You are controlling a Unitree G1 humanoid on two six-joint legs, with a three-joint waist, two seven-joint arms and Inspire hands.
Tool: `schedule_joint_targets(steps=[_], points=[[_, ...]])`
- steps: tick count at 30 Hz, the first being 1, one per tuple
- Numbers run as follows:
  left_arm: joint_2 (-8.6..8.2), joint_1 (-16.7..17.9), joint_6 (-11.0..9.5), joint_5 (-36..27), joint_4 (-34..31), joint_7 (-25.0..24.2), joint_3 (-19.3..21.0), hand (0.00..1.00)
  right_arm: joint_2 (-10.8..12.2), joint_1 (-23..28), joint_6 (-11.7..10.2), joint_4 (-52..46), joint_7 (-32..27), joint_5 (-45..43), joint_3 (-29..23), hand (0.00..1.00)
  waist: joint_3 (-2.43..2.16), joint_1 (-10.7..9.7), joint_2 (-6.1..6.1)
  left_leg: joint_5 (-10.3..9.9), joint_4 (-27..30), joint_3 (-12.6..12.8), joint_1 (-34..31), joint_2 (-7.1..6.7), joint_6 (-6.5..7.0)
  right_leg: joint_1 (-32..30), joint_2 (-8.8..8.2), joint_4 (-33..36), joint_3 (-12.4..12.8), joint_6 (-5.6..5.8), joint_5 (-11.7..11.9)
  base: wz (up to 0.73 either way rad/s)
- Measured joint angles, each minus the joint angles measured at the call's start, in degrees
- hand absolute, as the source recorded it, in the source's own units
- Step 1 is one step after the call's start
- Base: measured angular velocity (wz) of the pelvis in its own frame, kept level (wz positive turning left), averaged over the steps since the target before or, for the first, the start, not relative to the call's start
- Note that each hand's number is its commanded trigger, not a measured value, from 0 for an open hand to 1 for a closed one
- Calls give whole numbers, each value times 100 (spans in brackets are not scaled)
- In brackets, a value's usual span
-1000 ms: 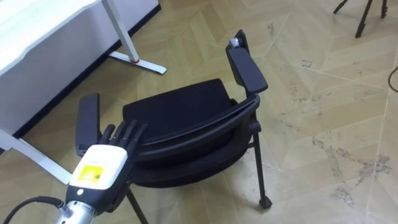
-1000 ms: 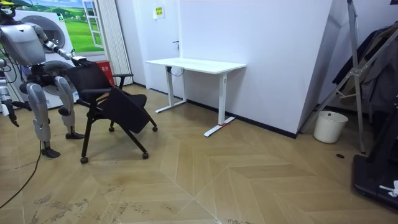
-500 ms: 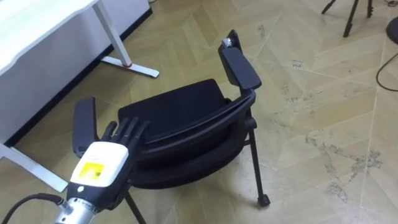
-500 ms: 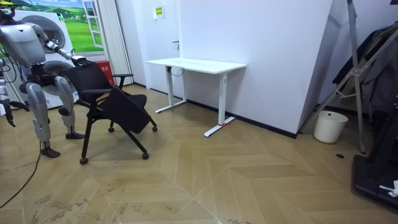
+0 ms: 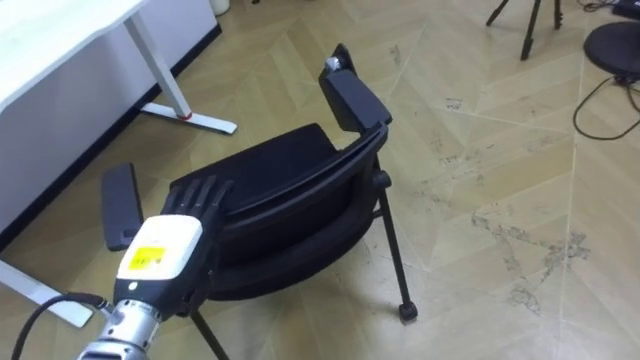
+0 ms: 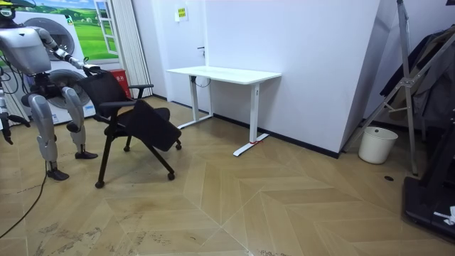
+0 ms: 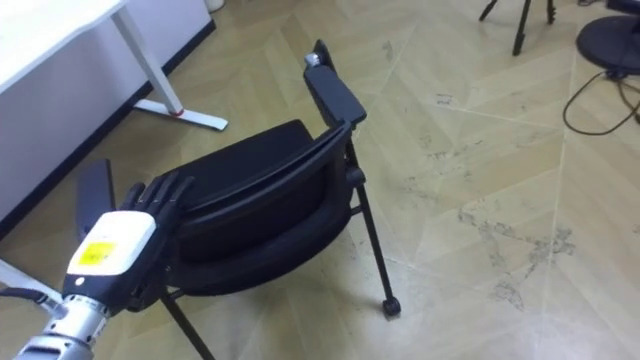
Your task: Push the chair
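Bright, even indoor light fills the room. The wooden floor (image 5: 480, 150) shows a soft sheen, and the chair (image 5: 270, 190) casts only a faint, diffuse shadow.

Reads as a robot test room furnished like an office, not a home. Shows a bare white wall (image 6: 313, 57) and a herringbone wood floor (image 6: 284, 206), scuffed and stained in the eye views. Holds a white worktop (image 6: 224, 73) on metal legs against that wall, with a black chair (image 6: 135, 121) with armrests near it. Has tripod legs (image 5: 526, 30) standing on the floor, a tall metal stand (image 6: 407, 85) and a white bucket (image 6: 377, 144) at the room view's right, and a printed landscape poster (image 6: 89, 32) behind the robot.
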Motion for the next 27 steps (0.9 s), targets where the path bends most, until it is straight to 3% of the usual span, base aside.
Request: schedule_joint_targets(steps=[7, 23, 25, 26, 27], points=[[-35, -229, 206, -73, -2, -289, 20, 0, 14, -34, 5, -142, 3, -5, -1, 0, -8, 4, -22, 0, -15, 2, -1, 0, 0, 4, 3, -23, -3, 1, 0, 0], [-39, -491, 413, -82, 0, -690, 37, 0, 18, -54, 81, -125, -2, 199, 0, 0, 2, 2, 12, 0, -30, 12, 5, 0, 0, 10, 3, -29, 7, 1, 0, 0], [-42, -498, 425, -82, -1, -720, 38, 11, 18, -53, 81, -125, -11, 238, 0, 0, 2, 2, 25, 0, -30, 15, 6, -1, 0, 12, 3, -28, 10, 1, 0, 0], [-42, -504, 426, -82, -1, -732, 38, 25, 18, -54, 81, -125, -26, 248, 0, 0, 3, 2, 28, 0, -30, 15, 7, 0, 0, 12, 3, -28, 10, 1, 0, 0], [-42, -507, 429, -82, -1, -741, 37, 52, 19, -59, 80, -125, -55, 258, 0, 0, 5, 1, 36, 0, -30, 15, 6, 0, 0, 12, 3, -28, 10, 1, 0, 0]])
